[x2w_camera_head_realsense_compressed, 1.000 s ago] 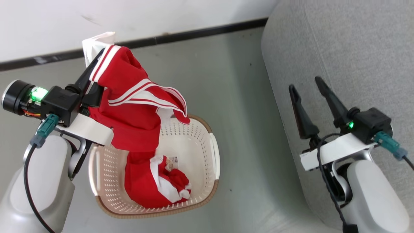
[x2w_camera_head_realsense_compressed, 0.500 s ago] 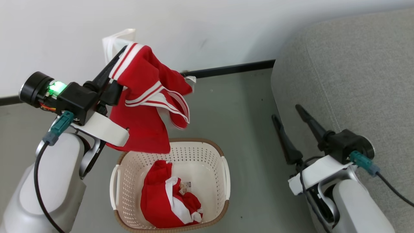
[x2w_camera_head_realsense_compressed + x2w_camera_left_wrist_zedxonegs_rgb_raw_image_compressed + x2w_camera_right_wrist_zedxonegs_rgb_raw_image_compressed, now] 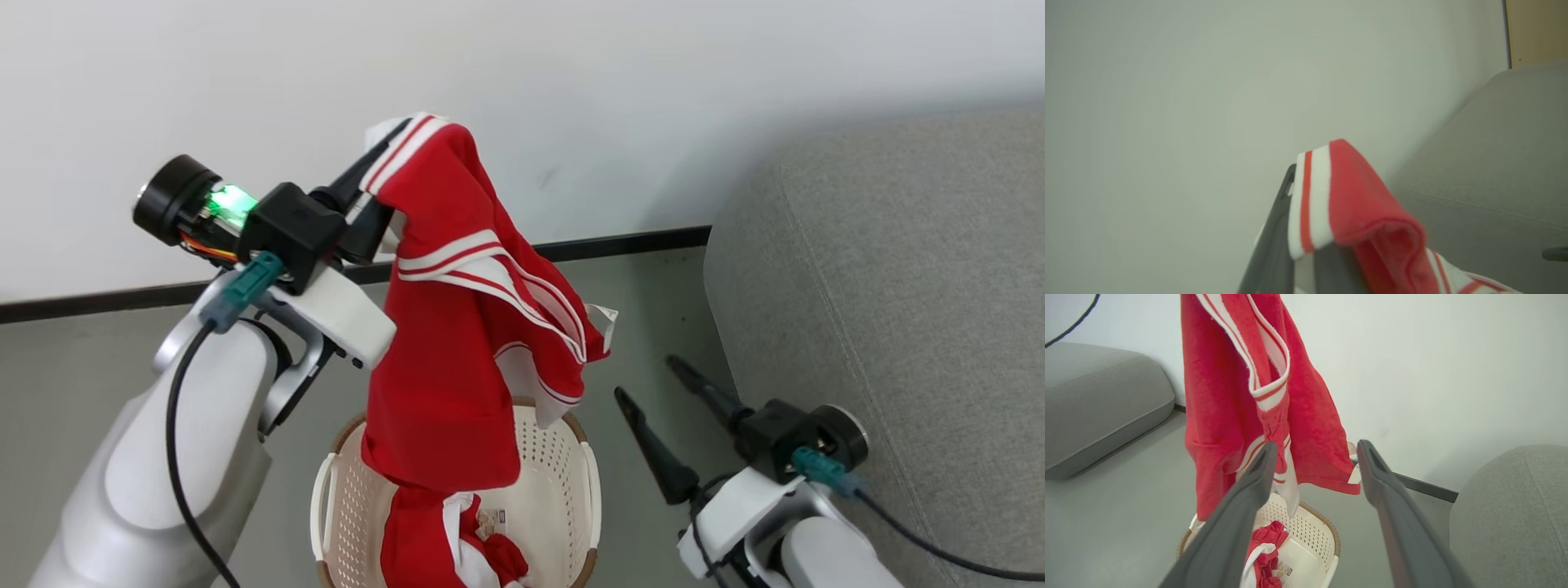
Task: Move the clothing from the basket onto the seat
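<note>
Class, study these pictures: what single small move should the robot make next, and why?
Probably swing the left gripper rightward toward the seat: it is shut on a red garment hanging above the basket, not yet over the seat.
</note>
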Robot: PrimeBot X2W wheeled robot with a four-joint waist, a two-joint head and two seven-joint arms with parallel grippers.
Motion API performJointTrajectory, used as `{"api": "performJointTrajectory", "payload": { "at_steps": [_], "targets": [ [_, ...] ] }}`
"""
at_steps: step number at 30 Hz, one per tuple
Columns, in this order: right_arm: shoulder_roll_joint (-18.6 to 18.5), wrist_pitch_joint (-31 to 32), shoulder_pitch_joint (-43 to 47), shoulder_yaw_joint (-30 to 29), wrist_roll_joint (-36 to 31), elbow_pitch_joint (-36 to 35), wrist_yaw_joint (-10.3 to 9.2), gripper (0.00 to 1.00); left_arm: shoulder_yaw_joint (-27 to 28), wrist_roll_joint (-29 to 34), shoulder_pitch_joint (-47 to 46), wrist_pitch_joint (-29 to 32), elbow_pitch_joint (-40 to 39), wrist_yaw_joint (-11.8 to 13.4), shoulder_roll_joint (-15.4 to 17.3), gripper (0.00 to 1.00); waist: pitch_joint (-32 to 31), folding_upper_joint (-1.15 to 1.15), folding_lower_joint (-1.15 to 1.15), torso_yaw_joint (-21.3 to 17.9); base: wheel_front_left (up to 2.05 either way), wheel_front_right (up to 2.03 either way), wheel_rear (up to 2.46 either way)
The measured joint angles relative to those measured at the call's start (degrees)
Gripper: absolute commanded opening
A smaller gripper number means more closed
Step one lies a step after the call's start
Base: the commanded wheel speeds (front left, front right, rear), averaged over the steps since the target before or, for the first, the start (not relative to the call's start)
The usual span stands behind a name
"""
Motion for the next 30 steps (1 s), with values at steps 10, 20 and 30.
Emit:
{"api": "performJointTrajectory", "payload": {
  "at_steps": [10, 20, 30],
  "targets": [
    [-0.19, 0.01, -0.62, 6.71, -6.65, 5.3, 0.01, 1.0, -3.55, -2.64, 0.0, 4.74, -0.22, -0.25, -2.6, 0.0, -3.63, 0.0, 0.0, 1.53, 0.0, 0.0, 0.0],
    [-0.26, 0.01, -0.54, 4.74, -4.8, 7.91, 0.01, 1.0, -5.72, -4.45, 0.13, 6.69, -0.51, -0.26, -5.7, 0.0, -5.98, 0.0, 0.0, 3.37, 0.0, 0.0, 0.0],
    [-0.35, 0.01, -1.04, 6.51, -2.38, 8.54, 0.01, 1.0, -7.98, -5.45, 0.21, 8.22, -0.67, -0.26, -7.76, 0.0, -7.05, 0.0, 0.0, 5.2, 0.0, 0.0, 0.0]
  ]
}}
